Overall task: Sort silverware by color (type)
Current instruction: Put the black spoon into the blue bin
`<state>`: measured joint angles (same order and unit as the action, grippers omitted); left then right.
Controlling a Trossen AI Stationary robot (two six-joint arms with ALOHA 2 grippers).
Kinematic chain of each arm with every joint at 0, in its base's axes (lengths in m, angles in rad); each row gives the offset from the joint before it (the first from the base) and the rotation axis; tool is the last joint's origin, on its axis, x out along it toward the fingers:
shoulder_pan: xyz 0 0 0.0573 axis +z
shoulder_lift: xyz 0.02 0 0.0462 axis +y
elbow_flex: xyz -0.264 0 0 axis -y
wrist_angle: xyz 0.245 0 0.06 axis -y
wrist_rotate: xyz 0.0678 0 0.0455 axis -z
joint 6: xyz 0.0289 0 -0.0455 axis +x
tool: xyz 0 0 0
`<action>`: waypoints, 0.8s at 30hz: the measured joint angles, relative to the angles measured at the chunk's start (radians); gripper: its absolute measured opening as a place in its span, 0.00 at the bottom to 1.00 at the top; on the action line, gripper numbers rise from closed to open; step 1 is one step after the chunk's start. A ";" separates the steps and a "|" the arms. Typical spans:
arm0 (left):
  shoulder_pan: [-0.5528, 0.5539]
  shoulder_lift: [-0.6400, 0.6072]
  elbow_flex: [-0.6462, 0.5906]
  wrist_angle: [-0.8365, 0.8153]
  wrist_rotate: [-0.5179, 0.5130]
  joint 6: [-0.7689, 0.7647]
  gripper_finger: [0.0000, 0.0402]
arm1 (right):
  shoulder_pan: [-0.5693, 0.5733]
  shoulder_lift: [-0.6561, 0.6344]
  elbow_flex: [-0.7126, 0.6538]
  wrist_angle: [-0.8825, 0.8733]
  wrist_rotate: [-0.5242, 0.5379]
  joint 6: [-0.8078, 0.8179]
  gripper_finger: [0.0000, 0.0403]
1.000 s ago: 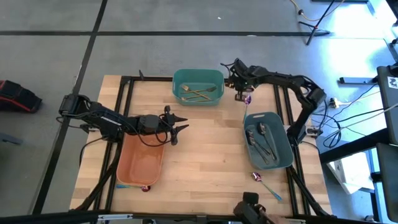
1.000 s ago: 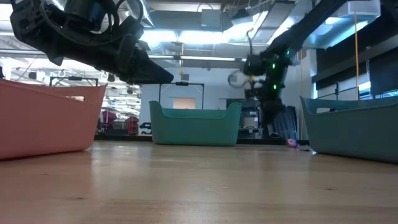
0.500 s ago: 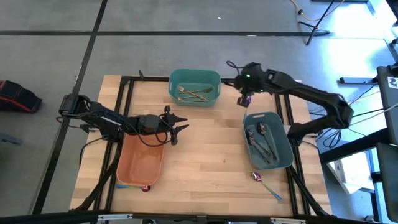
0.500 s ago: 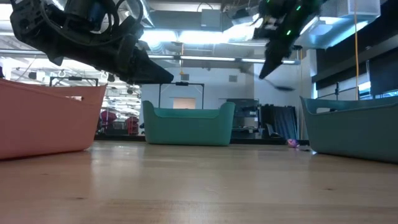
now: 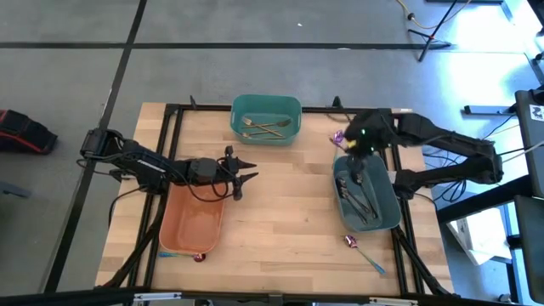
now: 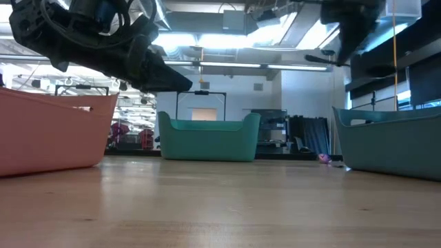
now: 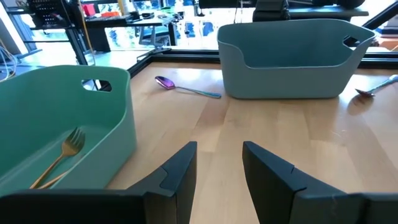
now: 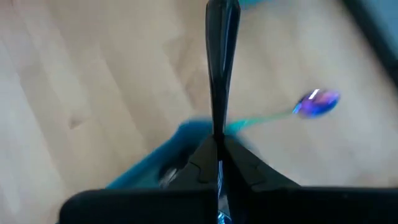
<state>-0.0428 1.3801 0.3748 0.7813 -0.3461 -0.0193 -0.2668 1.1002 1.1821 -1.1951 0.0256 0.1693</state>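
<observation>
Here the right gripper (image 5: pixel 347 141), right of centre, pinches a dark spoon (image 5: pixel 337 136) above the grey-blue bin (image 5: pixel 393 200); the left gripper (image 5: pixel 246 172) hovers part-open and empty.

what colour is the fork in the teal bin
Gold; the fork in the teal bin shows best in the left wrist view.

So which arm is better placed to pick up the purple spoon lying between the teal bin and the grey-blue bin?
Right. Its end effector, shut, hangs beside the purple spoon; the left end effector is far off, by the orange bin.
</observation>
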 joint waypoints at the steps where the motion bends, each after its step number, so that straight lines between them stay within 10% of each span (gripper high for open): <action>1: 0.000 0.000 0.000 0.002 0.000 0.000 0.31 | 0.026 -0.010 -0.018 -0.012 0.002 0.041 0.00; 24: -0.007 0.000 0.000 0.036 0.000 0.003 0.31 | 0.247 -0.064 -0.460 0.070 0.011 0.428 0.00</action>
<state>-0.0494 1.3800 0.3752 0.8178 -0.3462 -0.0166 -0.0200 1.0367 0.7222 -1.1248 0.0363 0.5978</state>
